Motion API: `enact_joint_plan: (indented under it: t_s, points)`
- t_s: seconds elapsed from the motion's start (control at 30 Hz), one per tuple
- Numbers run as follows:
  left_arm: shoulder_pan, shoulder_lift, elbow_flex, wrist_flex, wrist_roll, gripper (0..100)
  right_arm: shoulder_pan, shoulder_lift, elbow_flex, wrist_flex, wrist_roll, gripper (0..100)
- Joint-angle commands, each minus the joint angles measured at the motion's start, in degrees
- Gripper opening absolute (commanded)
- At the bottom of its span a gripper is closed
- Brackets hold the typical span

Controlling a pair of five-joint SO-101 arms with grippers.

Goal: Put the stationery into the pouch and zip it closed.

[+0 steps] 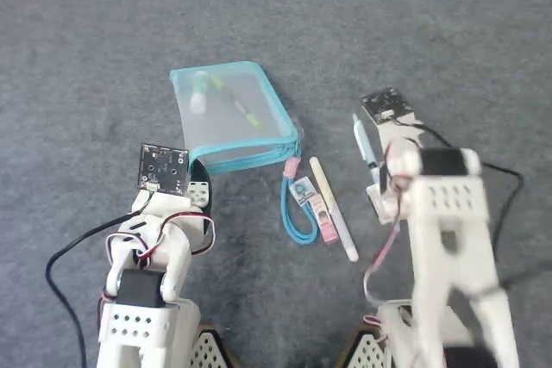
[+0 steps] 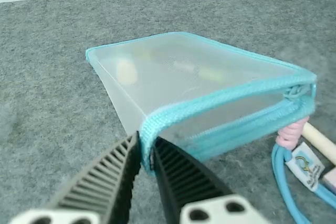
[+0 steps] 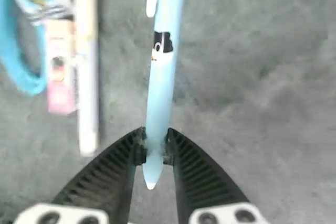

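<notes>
A clear pouch (image 1: 231, 116) with turquoise zip trim lies on the grey carpet, with a few items faintly visible inside it. My left gripper (image 2: 146, 157) is shut on the near corner of the pouch (image 2: 199, 85) at its zip edge. My right gripper (image 3: 154, 152) is shut on the lower end of a light blue pen (image 3: 164, 66), to the right of the pouch in the high view, blue pen (image 1: 366, 146). A cream pen (image 1: 333, 208) and a pink eraser (image 1: 324, 218) lie between the arms.
A blue lanyard loop (image 1: 297, 213) with a small tag (image 1: 303, 190) hangs from the pouch's pink zip pull (image 1: 292, 167). Open carpet (image 1: 103, 66) surrounds the pouch on the far and left sides.
</notes>
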Motion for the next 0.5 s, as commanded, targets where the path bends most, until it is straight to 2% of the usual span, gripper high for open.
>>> enact_joint_plan:
  t_s: [0.0, 0.13, 0.23, 0.47]
  points:
    - [0.35, -1.14, -0.40, -0.44, -0.79, 1, -5.67, -15.34, -8.62, 10.51, 1.49, 0.7]
    - [0.35, -1.14, -0.40, -0.53, -0.79, 1, -14.55, -19.30, -14.68, 16.92, 1.41, 0.7]
    - [0.18, -1.14, -0.40, -0.53, -0.79, 1, -17.98, -19.65, -18.11, 18.33, -1.05, 0.7]
    - [0.26, -1.14, -0.40, -0.53, -0.79, 1, -27.12, -7.52, -17.23, 18.24, -0.53, 0.7]
